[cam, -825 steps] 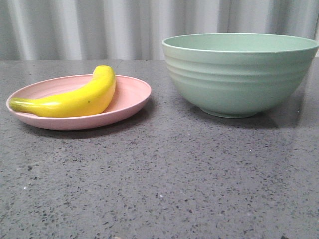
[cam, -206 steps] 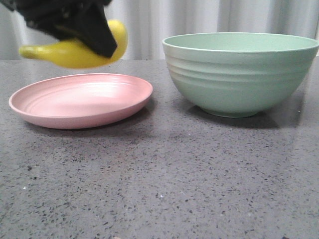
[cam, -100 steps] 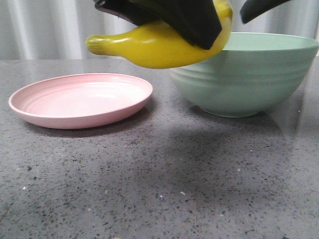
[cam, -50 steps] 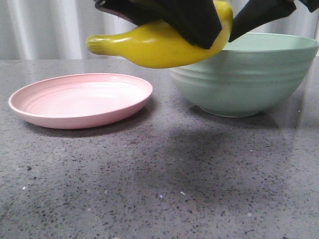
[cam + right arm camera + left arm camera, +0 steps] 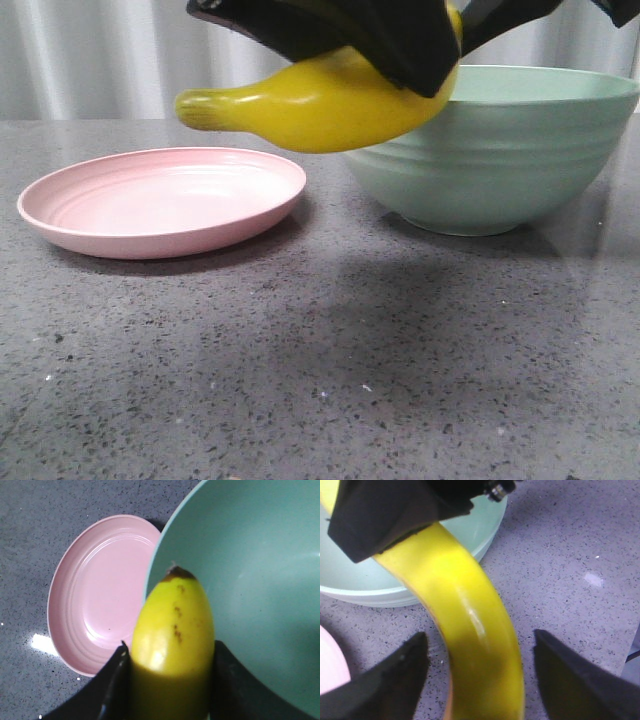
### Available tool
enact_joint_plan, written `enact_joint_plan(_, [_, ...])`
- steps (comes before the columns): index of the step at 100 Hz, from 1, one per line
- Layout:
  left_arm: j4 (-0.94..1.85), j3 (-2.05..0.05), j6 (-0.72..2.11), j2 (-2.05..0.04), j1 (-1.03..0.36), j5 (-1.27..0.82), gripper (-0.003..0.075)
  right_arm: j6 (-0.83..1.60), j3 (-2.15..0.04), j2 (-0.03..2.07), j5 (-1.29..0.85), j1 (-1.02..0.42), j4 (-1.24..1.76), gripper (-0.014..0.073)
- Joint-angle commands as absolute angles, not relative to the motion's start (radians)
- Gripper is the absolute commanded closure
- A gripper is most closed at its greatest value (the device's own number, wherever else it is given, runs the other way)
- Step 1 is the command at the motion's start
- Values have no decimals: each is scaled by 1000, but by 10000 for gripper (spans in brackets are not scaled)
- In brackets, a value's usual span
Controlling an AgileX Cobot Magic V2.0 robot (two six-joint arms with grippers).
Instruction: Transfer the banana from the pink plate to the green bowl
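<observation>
The yellow banana (image 5: 320, 105) hangs in the air, stem end towards the pink plate (image 5: 160, 205) and far end over the rim of the green bowl (image 5: 500, 160). My right gripper (image 5: 170, 655) is shut on the banana (image 5: 172, 625) near its dark tip, above the bowl (image 5: 260, 580) and the empty plate (image 5: 100, 595). My left gripper (image 5: 480, 645) is open; its fingers (image 5: 395, 680) stand apart on either side of the banana (image 5: 465, 625) without touching it. In the front view the left gripper (image 5: 380, 50) covers the banana's top, and the right gripper (image 5: 500, 20) comes in from the upper right.
Grey speckled tabletop (image 5: 320, 380) stretches in front of plate and bowl. A pale curtain (image 5: 100, 60) hangs behind the table. The bowl (image 5: 350, 575) lies beyond the left fingers, with a sliver of the plate (image 5: 327, 665) beside them.
Since 2.1 s ago the banana moved from above the plate to the bowl's rim. The right gripper came in and closed on its tip end. In the last half second the banana sank slightly.
</observation>
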State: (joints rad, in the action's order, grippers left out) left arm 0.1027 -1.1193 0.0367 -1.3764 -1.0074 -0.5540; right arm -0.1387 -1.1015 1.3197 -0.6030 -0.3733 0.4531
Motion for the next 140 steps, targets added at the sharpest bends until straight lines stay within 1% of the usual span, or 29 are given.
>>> enact_joint_plan(1, [114, -1154, 47, -1348, -1013, -494, 220, -127, -1136, 1295, -548, -376, 475, 445])
enact_joint_plan(27, [103, -1190, 47, -1279, -1013, -507, 228, -127, -1144, 1295, -544, -374, 483, 446])
enact_joint_plan(52, [101, -1195, 47, -1203, -1013, -507, 228, -127, -1229, 1295, -524, -353, 460, 446])
enact_joint_plan(71, [91, -1195, 47, -1179, -1013, -507, 228, -127, -1297, 1295, -480, -304, 319, 446])
enact_joint_plan(99, [95, -1195, 47, -1176, -1013, -509, 228, -127, -1294, 1300, -380, -206, 147, 446])
enact_joint_plan(113, [95, -1195, 47, -1176, -1013, -509, 228, -127, -1294, 1345, -376, -200, 79, 446])
enact_joint_plan(127, [95, -1195, 47, -1176, -1013, -509, 228, -127, -1294, 1408, -388, -200, 77, 445])
enact_joint_plan(134, [95, -1195, 47, -1176, -1013, -511, 228, -127, -1294, 1433, -399, -202, 77, 433])
enact_joint_plan(140, [95, -1195, 47, -1176, -1013, -511, 228, -127, -1294, 1447, -408, -202, 77, 393])
